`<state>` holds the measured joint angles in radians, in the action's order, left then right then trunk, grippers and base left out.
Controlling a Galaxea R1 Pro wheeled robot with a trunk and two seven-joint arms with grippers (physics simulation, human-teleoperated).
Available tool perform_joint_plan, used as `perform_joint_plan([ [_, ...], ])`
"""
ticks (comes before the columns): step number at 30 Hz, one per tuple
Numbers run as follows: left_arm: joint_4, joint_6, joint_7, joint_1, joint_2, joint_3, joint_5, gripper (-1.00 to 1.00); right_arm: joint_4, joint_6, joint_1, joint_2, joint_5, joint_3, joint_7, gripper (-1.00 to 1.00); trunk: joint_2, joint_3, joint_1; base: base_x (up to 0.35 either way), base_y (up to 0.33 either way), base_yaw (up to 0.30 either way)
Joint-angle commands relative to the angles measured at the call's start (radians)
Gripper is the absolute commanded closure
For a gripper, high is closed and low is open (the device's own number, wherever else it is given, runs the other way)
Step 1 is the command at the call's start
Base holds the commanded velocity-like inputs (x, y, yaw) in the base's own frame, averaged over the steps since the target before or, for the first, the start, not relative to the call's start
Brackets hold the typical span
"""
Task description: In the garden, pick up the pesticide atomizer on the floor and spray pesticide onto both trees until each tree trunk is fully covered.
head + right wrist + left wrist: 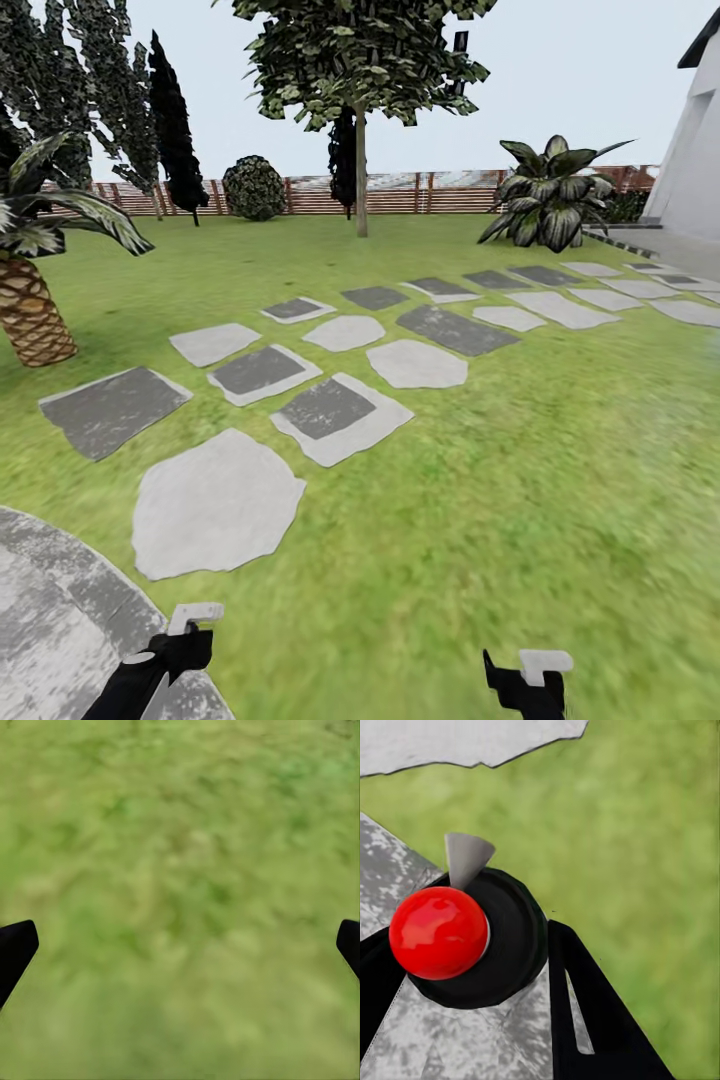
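Bright green, blurry grass floor [520, 480] with flat paving stones [215, 505] in pale and dark mottled grey. Brown horizontal-slat wooden fence [400, 195]. Glossy red ball [439, 932] on black round base [514, 937].

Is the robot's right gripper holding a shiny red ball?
No. In the right wrist view the right gripper has its black fingertips far apart with only blurry green grass between them.

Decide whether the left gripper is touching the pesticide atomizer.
Yes. In the left wrist view the atomizer sits between the black fingers, with its black body right against them.
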<state>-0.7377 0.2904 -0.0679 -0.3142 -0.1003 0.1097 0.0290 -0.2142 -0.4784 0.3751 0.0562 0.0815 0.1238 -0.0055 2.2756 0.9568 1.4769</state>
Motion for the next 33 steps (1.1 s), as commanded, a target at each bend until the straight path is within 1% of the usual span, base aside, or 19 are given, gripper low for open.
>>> perform_joint_plan([
  [1, -0.002, 0.006, -0.007, 0.0, 0.001, 0.004, 0.003, 1.0, 0.001, -0.003, 0.001, 0.0, 0.009, 0.007, -0.001, -1.0, 0.0, 0.001, 0.0, 0.34, 0.0, 0.0],
  [33, -0.002, 0.006, -0.007, 0.0, 0.001, 0.004, 0.003, 1.0, 0.002, -0.003, 0.001, 0.001, 0.009, 0.007, -0.001, -1.0, 0.0, 0.001, 0.0, 0.34, 0.0, 0.0],
])
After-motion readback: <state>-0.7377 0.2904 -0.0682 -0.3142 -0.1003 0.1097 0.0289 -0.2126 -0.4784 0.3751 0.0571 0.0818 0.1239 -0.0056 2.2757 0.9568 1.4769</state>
